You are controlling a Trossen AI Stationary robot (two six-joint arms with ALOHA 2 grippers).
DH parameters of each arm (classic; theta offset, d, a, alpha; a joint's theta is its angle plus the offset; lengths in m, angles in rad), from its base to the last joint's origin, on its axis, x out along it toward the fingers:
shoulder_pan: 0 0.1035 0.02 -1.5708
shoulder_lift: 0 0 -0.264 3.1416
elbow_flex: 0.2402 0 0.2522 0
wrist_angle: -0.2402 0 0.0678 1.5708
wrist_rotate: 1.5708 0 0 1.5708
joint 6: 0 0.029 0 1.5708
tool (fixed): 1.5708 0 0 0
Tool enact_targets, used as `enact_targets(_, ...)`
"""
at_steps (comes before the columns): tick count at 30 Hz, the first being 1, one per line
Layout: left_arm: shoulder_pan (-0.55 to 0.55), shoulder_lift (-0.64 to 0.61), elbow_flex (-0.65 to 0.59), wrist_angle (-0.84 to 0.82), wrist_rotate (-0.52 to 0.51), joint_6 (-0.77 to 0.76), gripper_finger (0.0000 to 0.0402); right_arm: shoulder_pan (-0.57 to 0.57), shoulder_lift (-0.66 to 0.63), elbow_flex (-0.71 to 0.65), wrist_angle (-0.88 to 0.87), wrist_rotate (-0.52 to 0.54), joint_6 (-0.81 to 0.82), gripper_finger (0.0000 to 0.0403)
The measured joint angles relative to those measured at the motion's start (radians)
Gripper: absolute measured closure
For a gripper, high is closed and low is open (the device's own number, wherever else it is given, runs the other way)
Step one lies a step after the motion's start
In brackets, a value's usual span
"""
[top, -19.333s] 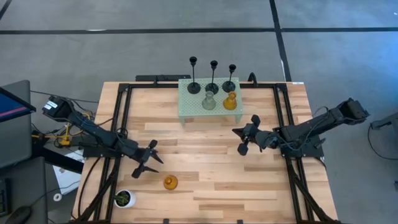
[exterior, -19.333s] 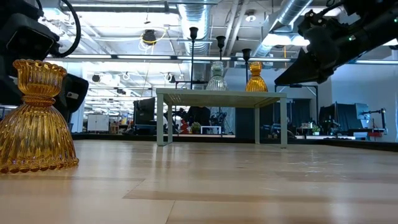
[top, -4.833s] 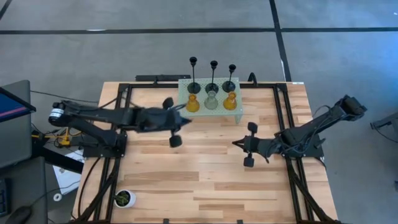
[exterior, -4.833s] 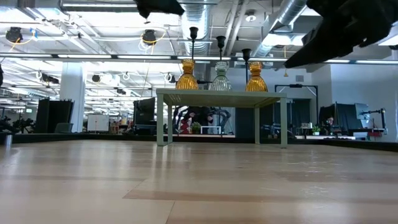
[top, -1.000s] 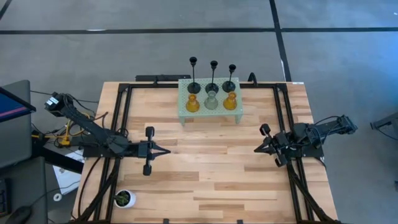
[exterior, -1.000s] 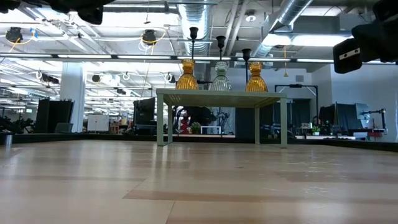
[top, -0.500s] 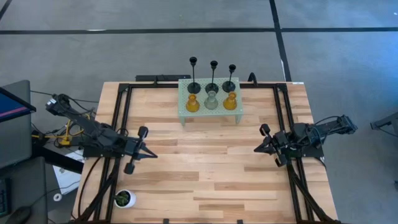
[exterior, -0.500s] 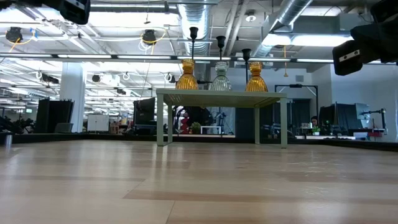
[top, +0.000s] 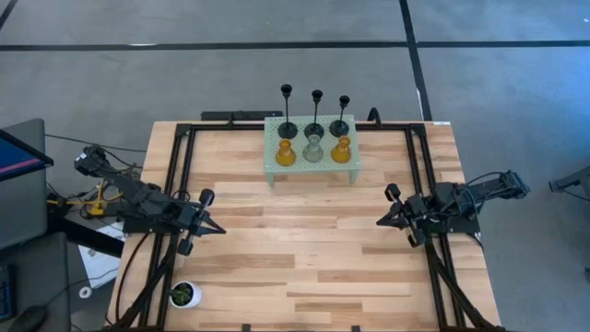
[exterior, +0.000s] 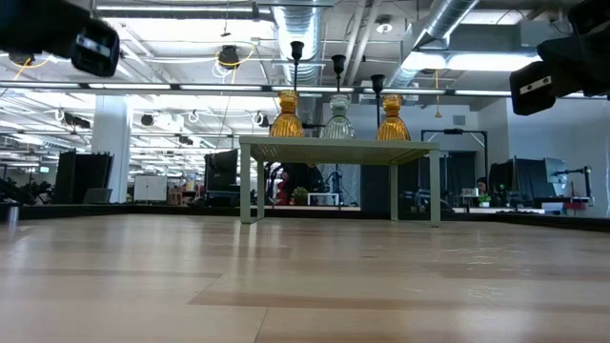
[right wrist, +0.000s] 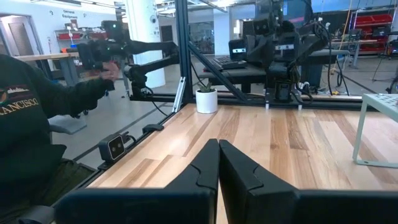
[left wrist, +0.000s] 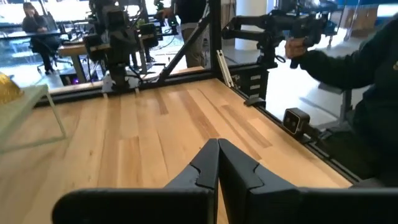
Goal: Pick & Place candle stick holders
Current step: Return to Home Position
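Observation:
All six candle stick holders stand on the pale green perforated stand at the table's far middle. Three black thin-stemmed ones stand in the back row. Two amber ones and a pale grey one stand in the front row. My left gripper is shut and empty at the table's left side. My right gripper is shut and empty at the right side. Both are far from the stand.
A small white pot with a green plant stands at the table's near left corner. A black frame runs along the table's edges. A person sits beyond the table's near edge. Bare wood lies between the arms.
My left gripper has drawn back toward the table's left edge and closed. My right arm has drawn back toward the right edge.

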Motion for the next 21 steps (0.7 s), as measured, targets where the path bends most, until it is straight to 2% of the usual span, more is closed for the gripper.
enact_targets(2,0.000,-0.033,-0.036,0.009,0.009,-0.023,0.0395,0.000,0.000,0.000,0.000,0.000,-0.001,0.0403)
enact_targets(9,0.000,-0.106,-0.132,0.053,0.138,-0.034,0.0395,0.000,0.000,0.000,0.000,0.000,-0.011,0.0403)
enact_targets(17,0.000,-0.109,-0.180,0.064,0.157,-0.052,0.0395,0.000,0.001,0.000,0.000,-0.007,-0.011,0.0403)
enact_targets(21,0.000,-0.107,-0.180,0.068,0.223,-0.051,0.0395,0.000,0.001,0.000,0.000,-0.008,-0.031,0.0403)
